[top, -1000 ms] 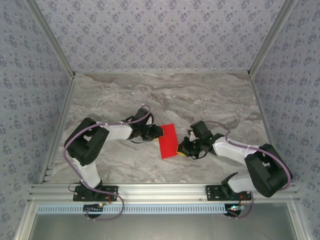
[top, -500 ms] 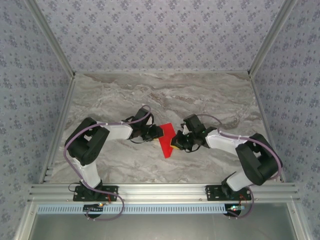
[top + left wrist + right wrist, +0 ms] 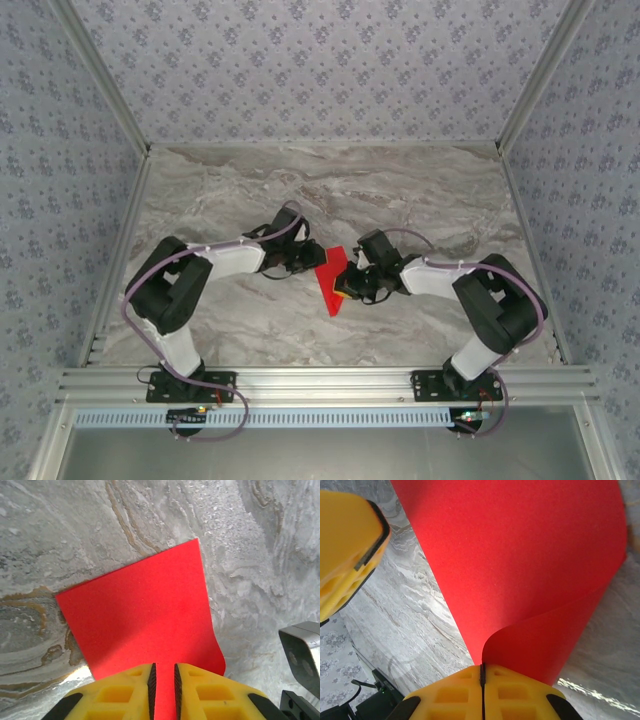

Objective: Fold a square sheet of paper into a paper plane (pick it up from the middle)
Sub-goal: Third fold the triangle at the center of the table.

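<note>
Right wrist: my right claw [image 3: 482, 669] clamps the curled square sheet of paper [image 3: 520, 555]; left claw [image 3: 165, 667] barely parted astride its edge.

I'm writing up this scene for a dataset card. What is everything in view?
square sheet of paper: one, bright red, mid-table between the grippers, partly curled up
table: one, grey marble
walls: three, grey-blue floral, around the table
frame rail: one, silver, near edge
left arm: one, black and white
right arm: one, black and white
left gripper: yellow fingers, narrowly apart at the sheet's edge
right gripper: yellow fingers, shut on the sheet's curled edge
</note>
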You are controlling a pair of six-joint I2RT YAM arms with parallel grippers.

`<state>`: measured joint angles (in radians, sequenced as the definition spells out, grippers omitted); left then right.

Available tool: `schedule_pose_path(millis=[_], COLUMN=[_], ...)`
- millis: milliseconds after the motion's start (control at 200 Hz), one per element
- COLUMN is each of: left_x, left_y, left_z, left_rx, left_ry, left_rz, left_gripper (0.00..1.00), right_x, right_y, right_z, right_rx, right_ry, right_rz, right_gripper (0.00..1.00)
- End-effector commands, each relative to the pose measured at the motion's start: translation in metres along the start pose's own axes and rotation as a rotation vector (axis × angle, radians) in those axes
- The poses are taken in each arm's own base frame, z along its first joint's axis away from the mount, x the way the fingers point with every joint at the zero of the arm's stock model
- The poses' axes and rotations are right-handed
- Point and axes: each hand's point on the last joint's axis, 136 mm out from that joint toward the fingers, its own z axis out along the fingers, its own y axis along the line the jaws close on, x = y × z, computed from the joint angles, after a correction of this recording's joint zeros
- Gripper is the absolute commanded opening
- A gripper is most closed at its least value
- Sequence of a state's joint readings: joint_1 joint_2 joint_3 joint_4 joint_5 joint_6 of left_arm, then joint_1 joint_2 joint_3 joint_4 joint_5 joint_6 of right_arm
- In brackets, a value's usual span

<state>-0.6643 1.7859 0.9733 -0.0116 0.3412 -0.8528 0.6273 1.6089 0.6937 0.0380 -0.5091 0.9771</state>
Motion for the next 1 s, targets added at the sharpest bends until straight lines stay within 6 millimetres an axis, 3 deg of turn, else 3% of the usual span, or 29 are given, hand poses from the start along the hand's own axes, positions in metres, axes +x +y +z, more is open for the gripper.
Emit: schedule_pose_path(millis=[0,195,994], left_x=[0.005,0.009,0.015], left_y=[0.017,0.026,0.029], left_z=[0.010,0.017,0.021], left_rx=[-0.092,-0.123,-0.141], left_ry=[0.030,0.058,0.091], left_rz=[-0.006,-0.020,-0.018], left_gripper=[0.18,0.16,0.15], right_x=[-0.005,-0.007,-0.010], right_y=[0.004,0.003,-0.009], right_z=[0.005,0.007,0.022], right_rx=[-0.012,-0.024,-0.015], right_ry=[-0.024,-0.033,-0.039], right_rz=[-0.006,-0.009,-0.005], right_gripper=[0.07,0.08,0.08])
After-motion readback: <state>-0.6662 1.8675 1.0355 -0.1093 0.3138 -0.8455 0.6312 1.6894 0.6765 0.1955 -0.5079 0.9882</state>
